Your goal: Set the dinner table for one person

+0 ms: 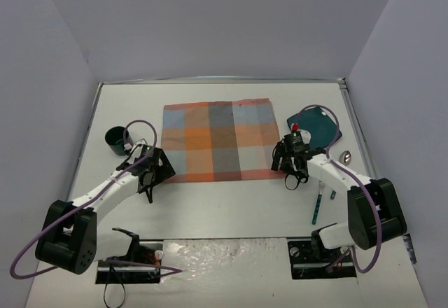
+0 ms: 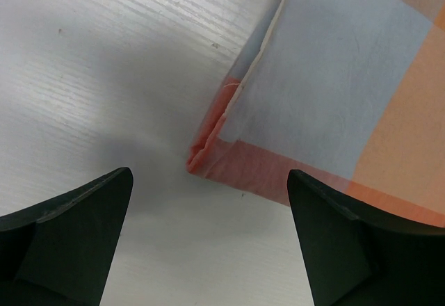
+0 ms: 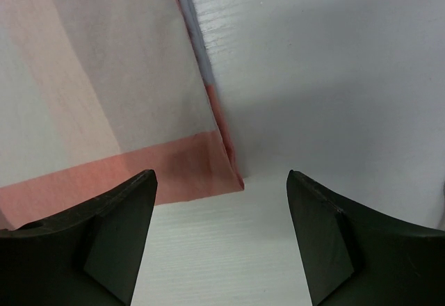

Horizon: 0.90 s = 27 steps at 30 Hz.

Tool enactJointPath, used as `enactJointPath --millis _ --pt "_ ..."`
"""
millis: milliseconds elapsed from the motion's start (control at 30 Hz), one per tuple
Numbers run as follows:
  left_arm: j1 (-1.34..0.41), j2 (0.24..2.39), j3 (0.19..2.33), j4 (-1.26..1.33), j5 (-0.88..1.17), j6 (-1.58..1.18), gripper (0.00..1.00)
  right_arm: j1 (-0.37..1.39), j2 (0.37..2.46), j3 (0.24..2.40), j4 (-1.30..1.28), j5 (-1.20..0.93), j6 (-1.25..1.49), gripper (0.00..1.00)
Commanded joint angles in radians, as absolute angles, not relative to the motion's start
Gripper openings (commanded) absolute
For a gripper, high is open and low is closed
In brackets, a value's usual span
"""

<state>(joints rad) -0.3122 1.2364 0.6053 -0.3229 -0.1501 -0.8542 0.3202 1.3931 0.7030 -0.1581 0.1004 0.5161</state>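
Observation:
The white dinner table (image 1: 231, 206) carries an orange-blue-grey plaid placemat (image 1: 217, 140), spread flat in the middle. My left gripper (image 1: 149, 173) is open and empty, just above the placemat's near-left corner. In the left wrist view that corner (image 2: 198, 158) lies just ahead of the gap of the left gripper (image 2: 208, 240). My right gripper (image 1: 289, 166) is open and empty at the placemat's near-right corner. In the right wrist view that corner (image 3: 236, 179) lies just ahead of the gap of the right gripper (image 3: 219, 243).
A dark green cup (image 1: 117, 140) stands left of the placemat. A teal plate (image 1: 316, 127) lies to its right, partly behind the right arm. A spoon bowl (image 1: 345, 157) and a teal-handled utensil (image 1: 316, 210) lie at the right side.

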Motion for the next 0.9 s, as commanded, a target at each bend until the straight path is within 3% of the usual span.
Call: enactJointPath --millis 0,267,633,867 --pt "-0.309 1.307 0.635 -0.234 -0.158 -0.864 0.87 0.313 1.45 0.7 -0.061 0.092 0.54 0.73" --pt "-0.308 1.394 0.637 -0.181 -0.128 -0.856 0.75 0.313 1.483 0.672 -0.035 0.091 0.538 0.72" --pt "-0.31 1.423 0.626 -0.195 -0.121 -0.862 0.53 0.317 1.506 0.661 -0.053 0.011 0.526 0.52" --pt "-0.315 1.456 0.628 -0.223 -0.115 -0.867 0.47 0.326 1.535 0.664 -0.071 -0.038 0.52 0.4"
